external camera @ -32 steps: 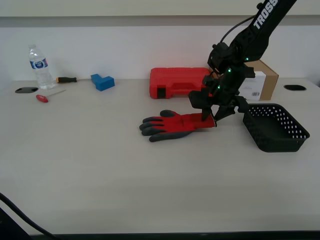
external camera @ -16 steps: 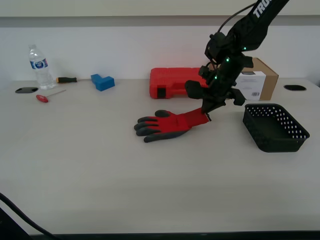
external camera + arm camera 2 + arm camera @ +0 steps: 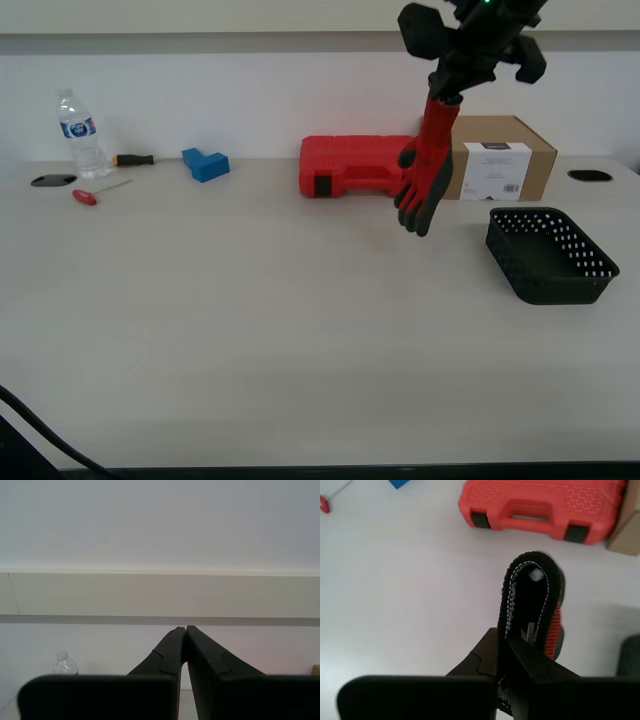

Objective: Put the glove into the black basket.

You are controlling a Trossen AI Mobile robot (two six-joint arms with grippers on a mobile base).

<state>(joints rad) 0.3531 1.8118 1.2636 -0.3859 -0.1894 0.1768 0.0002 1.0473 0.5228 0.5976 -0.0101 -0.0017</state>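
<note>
My first tool [image 3: 447, 92] pinches the glove [image 3: 424, 170] by its cuff, dangling clear above the table [image 3: 250, 320], beside the black basket [image 3: 549, 254]; my second tool [image 3: 184, 632] is closed, empty.

The way to the black basket [image 3: 551, 254] is open. The glove [image 3: 427, 178] hangs from my first gripper [image 3: 447, 92] above bare table [image 3: 250, 320]. Just behind stand the red case [image 3: 355, 165] and cardboard box [image 3: 505, 158].

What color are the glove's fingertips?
Dark grey on the red glove, clearest in the exterior view.
</note>
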